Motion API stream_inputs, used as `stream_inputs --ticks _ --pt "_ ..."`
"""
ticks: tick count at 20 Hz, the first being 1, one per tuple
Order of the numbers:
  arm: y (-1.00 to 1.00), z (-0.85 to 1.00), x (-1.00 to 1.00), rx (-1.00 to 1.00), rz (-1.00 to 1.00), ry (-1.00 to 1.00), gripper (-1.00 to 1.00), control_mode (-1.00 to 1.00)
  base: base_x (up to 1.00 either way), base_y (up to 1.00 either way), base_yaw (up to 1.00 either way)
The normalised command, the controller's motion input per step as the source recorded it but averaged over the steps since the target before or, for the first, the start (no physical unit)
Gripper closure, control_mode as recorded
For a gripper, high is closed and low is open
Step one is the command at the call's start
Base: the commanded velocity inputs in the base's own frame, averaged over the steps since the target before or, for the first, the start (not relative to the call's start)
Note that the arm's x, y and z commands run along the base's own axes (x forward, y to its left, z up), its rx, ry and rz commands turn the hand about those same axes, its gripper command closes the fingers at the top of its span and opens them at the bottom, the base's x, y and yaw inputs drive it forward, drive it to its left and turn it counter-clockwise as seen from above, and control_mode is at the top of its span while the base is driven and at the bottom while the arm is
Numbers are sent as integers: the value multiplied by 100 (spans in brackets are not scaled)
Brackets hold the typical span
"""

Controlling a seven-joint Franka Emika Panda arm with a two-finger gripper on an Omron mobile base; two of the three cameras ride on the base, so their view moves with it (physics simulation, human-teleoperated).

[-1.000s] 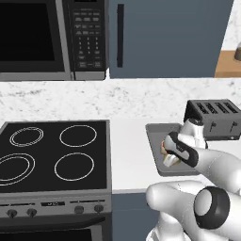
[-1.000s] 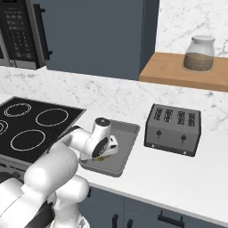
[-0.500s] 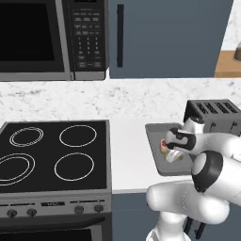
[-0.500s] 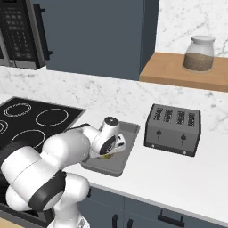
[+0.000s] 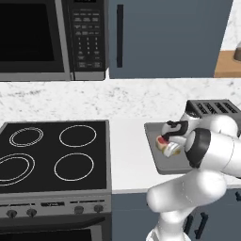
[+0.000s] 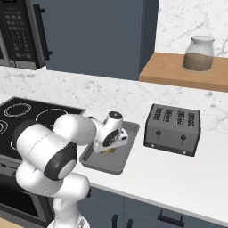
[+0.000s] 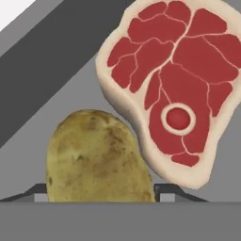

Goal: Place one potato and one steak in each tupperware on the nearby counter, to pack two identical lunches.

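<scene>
So, hovering low over the grey tray on the white desk, just left of the toaster, with the claw pointing down into it. Sitting right between the two dark tips in the hand view: the potato. Lying on the tray floor just past it and off to one side, and looking like it just touches the potato's edge: the steak, flat with the red face up.

Worth focusing on one relation here: potato dead centre under the claw, long axis running away from the camera, so roughly square to the line between the tips. Means the tips flank its narrow sides, which is the easy way to squeeze it. No second arm to weigh up, so no choice there.

Honestly can't tell whether clamped on the potato or let go of it. Tips hugging both flanks very closely, but no clear gap and no clear pinch visible either. Base views no help, since the wrist covers most of it.

Can't say for sure whether the tray counts as one of the tupperwares either. If so, one lunch looks packed already, and probably just needs a straight lift out without dragging the potato along. If not, a firm squeeze across those narrow sides and a lift, keeping clear of the steak.
</scene>
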Motion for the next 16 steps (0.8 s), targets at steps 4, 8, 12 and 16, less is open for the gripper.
stream_inputs --ticks 4,8,12,16 --pt "0 0 -23 0 0 -6 -100 -100 0 0 0" --pt "3 11 -43 0 0 -18 -100 -100 0 0 0" --pt "14 41 -75 0 0 -18 -100 -100 0 0 0" --pt "26 96 -66 0 -5 -6 -100 -100 0 0 0"
